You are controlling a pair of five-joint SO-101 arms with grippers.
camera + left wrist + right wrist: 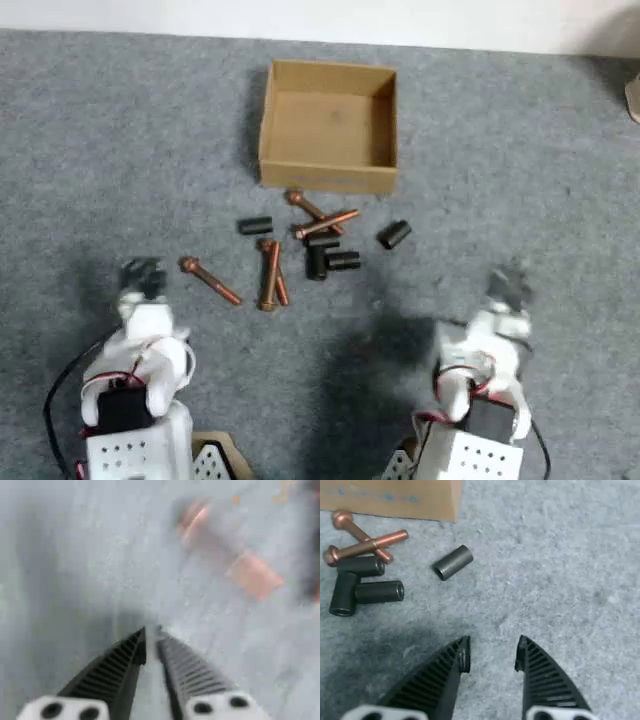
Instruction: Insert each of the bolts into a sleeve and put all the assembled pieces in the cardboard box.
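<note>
bolts [268, 272] and sleeves [330, 258] before cardboard box [328, 170]

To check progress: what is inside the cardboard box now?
Only bare cardboard floor shows inside the box; nothing lies on it. The inner face of its near wall is hidden from the high view.

Coppery metal bolts [322, 222], matt black sleeves [452, 562]

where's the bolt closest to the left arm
In the high view the bolt lies alone on the carpet ahead of the left arm, left of two bolts lying together.
</note>
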